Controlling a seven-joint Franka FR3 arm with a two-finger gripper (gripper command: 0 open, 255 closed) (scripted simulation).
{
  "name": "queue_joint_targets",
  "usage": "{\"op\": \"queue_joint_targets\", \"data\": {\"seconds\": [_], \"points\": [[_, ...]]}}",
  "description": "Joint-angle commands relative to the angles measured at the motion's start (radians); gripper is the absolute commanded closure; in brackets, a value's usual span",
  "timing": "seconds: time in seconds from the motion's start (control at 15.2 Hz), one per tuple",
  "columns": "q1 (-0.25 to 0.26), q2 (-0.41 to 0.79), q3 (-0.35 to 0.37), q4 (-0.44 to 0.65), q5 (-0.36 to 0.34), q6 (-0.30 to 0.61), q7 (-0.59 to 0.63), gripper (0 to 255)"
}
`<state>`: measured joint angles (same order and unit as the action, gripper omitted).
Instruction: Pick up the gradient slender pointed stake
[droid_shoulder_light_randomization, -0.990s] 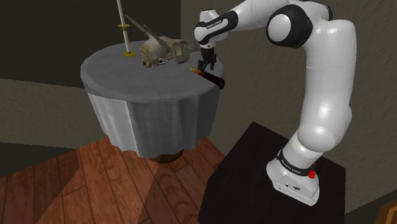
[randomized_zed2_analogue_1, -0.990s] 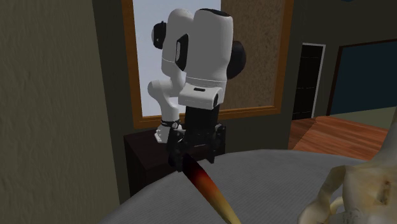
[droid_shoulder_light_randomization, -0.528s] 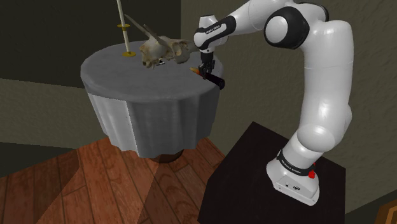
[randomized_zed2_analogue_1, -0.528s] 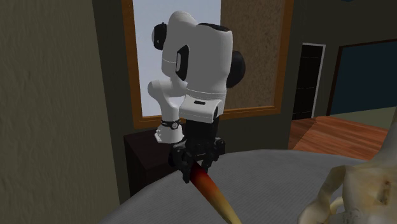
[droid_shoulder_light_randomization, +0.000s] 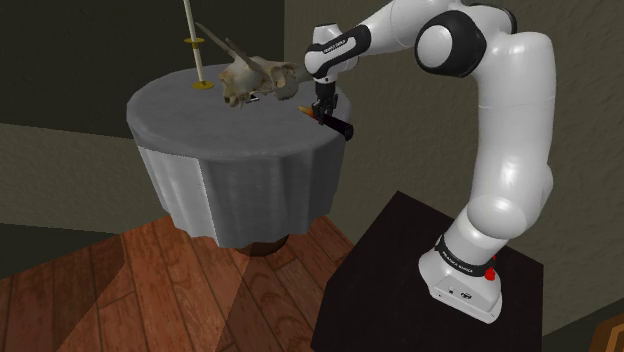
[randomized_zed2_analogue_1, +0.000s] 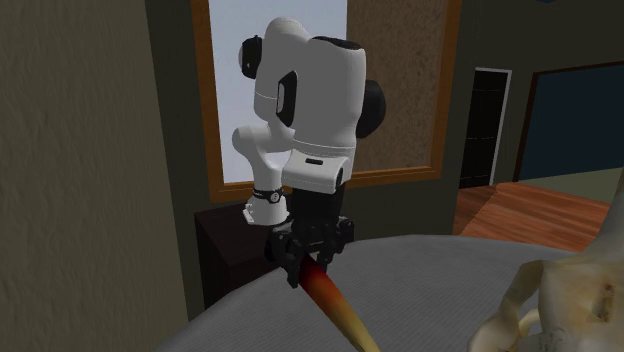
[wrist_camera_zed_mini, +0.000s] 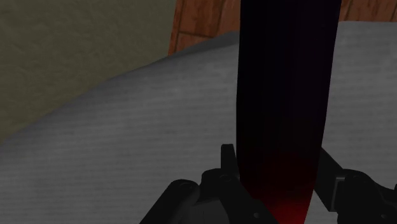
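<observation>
The stake (randomized_zed2_analogue_1: 335, 300) lies on a round table under a grey cloth (droid_shoulder_light_randomization: 230, 135). It runs from black at its thick end through red to a pale tan point. In the shoulder view its black end (droid_shoulder_light_randomization: 340, 127) juts past the table's rim on that view's right. My gripper (droid_shoulder_light_randomization: 322, 108) stands straight down over the stake and is shut on it near the red part. In the second exterior view the gripper (randomized_zed2_analogue_1: 308, 262) clasps the dark red section. In the wrist view the black-to-red shaft (wrist_camera_zed_mini: 286, 95) runs away between the fingers (wrist_camera_zed_mini: 229, 159), resting on the cloth (wrist_camera_zed_mini: 127, 146).
A bony animal skull (droid_shoulder_light_randomization: 255, 78) sits on the table close to the gripper, on the shoulder view's left; its edge (randomized_zed2_analogue_1: 570, 300) shows beside the stake's point. A thin upright rod with a yellow disc (droid_shoulder_light_randomization: 195, 45) stands at the table's far side. My dark stand (droid_shoulder_light_randomization: 420, 280) is on a wooden floor.
A second ago the gripper hung open just above the stake. It came down and shut on it. Over the last half second nothing has moved.
</observation>
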<state>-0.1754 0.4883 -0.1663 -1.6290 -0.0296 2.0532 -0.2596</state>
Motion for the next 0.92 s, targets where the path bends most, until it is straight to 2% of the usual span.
{"op": "queue_joint_targets", "data": {"seconds": [0.0,0.86], "points": [[0.000,-0.006,-0.001,0.005,-0.001,-0.011,-0.001,255],[0.002,-0.063,-0.005,0.097,-0.006,-0.159,-0.008,255]]}}
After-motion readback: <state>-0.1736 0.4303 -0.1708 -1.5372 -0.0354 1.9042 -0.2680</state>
